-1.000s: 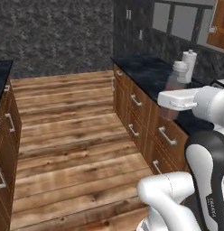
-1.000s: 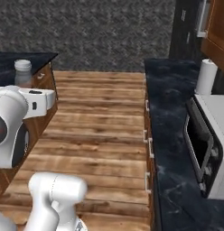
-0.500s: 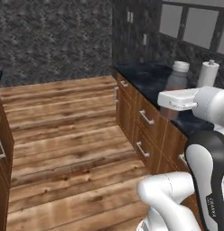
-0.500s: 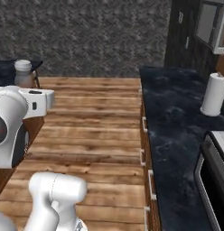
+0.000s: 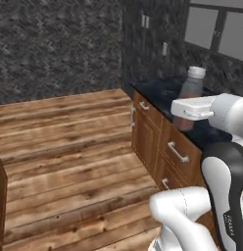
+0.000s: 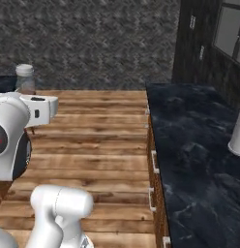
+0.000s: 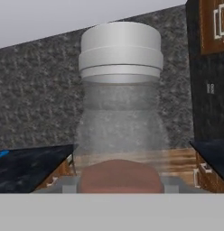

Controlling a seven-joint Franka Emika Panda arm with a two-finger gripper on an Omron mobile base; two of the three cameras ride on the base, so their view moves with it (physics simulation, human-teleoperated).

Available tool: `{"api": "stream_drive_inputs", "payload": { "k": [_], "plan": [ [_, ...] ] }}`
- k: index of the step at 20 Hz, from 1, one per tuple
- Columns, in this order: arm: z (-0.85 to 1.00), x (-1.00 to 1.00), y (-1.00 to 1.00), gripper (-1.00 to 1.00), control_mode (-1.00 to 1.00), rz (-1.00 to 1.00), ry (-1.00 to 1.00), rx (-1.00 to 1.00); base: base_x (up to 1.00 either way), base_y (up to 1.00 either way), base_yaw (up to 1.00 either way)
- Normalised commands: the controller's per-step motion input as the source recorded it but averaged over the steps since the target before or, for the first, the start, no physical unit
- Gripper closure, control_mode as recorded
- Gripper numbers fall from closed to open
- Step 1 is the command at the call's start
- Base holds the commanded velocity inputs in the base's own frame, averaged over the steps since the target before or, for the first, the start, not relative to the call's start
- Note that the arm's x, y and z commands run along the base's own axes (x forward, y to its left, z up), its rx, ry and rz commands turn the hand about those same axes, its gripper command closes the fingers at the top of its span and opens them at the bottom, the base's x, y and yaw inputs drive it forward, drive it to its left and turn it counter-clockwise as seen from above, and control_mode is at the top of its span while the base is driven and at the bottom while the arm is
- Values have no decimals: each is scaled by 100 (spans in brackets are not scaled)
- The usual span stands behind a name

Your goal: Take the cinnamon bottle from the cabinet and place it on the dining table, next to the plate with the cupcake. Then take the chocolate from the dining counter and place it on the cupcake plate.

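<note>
The hand [image 5: 188, 117] pinches the upright cinnamon bottle [image 5: 190, 93], whose middle hides behind it.

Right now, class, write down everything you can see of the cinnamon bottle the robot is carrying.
The cinnamon bottle stands upright in the tool, raised in the air over the wooden floor beside the dark-topped counter. It has a ribbed grey-white cap above a rounded shoulder. In the hand view the upper body looks clear and glassy, with reddish-brown contents low down. In the left base view it looks see-through grey above and reddish-brown below. The white hand hides its middle, so the grip itself is hidden.
</note>
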Motion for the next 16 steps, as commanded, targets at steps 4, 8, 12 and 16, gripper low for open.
{"api": "stream_drive_inputs", "payload": {
  "k": [4, 8, 12, 16],
  "plan": [
    [0, 0, 0, 100, 100, 0, 0, 0, 100, 30, -8],
    [0, 0, 0, 100, 100, 0, 0, 0, 100, 43, -9],
    [0, 0, 0, 100, 100, 0, 0, 0, 100, 46, -8],
    [0, 0, 0, 100, 100, 0, 0, 0, 100, 40, -5]
  ]
}}
